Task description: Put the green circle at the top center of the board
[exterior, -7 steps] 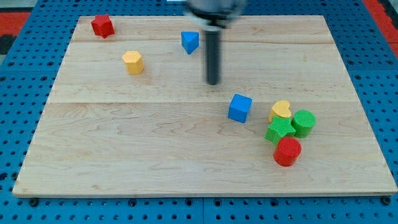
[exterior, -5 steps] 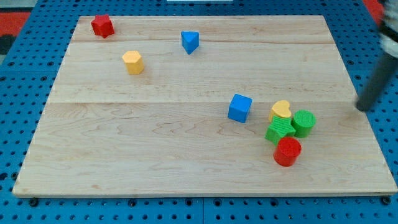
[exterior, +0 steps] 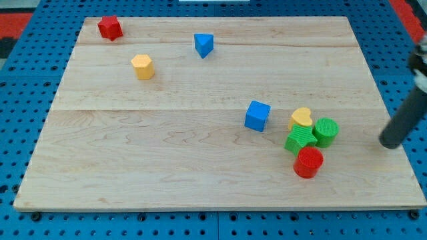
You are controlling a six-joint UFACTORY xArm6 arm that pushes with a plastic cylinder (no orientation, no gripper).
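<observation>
Camera view: the green circle (exterior: 326,131) lies at the view's lower right of the wooden board (exterior: 167,167), touching a green star-like block (exterior: 301,140) on its left. A yellow heart (exterior: 301,117) sits just above that pair and a red cylinder (exterior: 308,162) just below it. A blue cube (exterior: 257,115) stands near, to the cluster's left. A blue triangle (exterior: 204,45), a yellow hexagon (exterior: 142,66) and a red block (exterior: 109,27) lie well apart toward the view's top left. The dark rod enters tilted from the view's right edge; my tip (exterior: 388,141) rests right of the green circle, apart from it. No fingers exist on this rod. The blue pegboard table (exterior: 20,87) carries the board.
</observation>
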